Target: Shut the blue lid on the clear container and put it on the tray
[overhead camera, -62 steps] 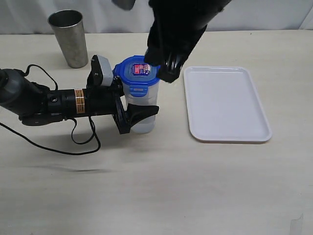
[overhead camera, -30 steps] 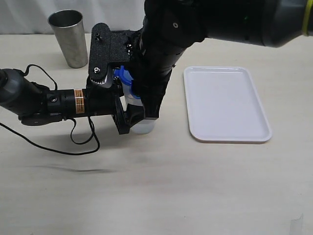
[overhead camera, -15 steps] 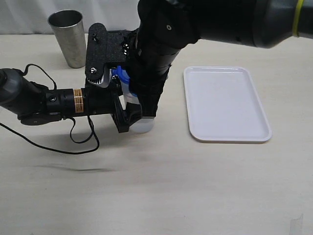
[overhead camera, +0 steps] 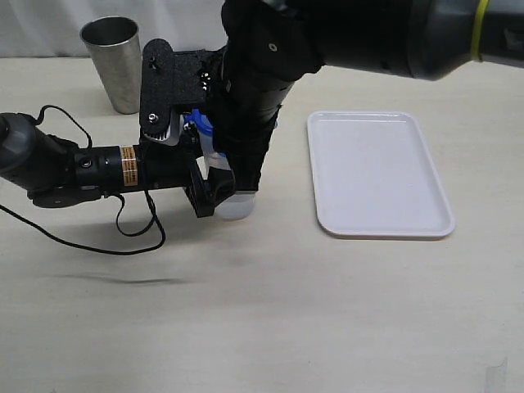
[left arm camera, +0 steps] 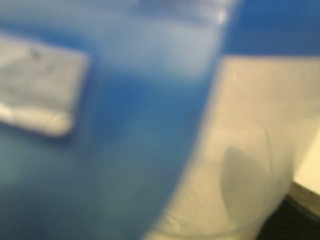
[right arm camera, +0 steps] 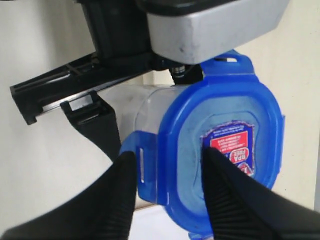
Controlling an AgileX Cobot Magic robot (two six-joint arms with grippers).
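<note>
Exterior view
Left gripper: its fingers are clamped on the clear container, probably so it can't tip when the top gets pushed.
Right arm: it reaches down over the container and hides most of it.
Blue lid: only a small bit peeks out.
Tray: it sits apart, on the right. The container is not on it yet.

Left wrist view
Picture: a blur of blue and clear plastic, very close. I cannot tell the fingers here.

Right wrist view
Lid: it sits on the container, sticker up.
Right gripper: its fingers are apart, one on each side of a lid flap, likely to snap it down.
</note>
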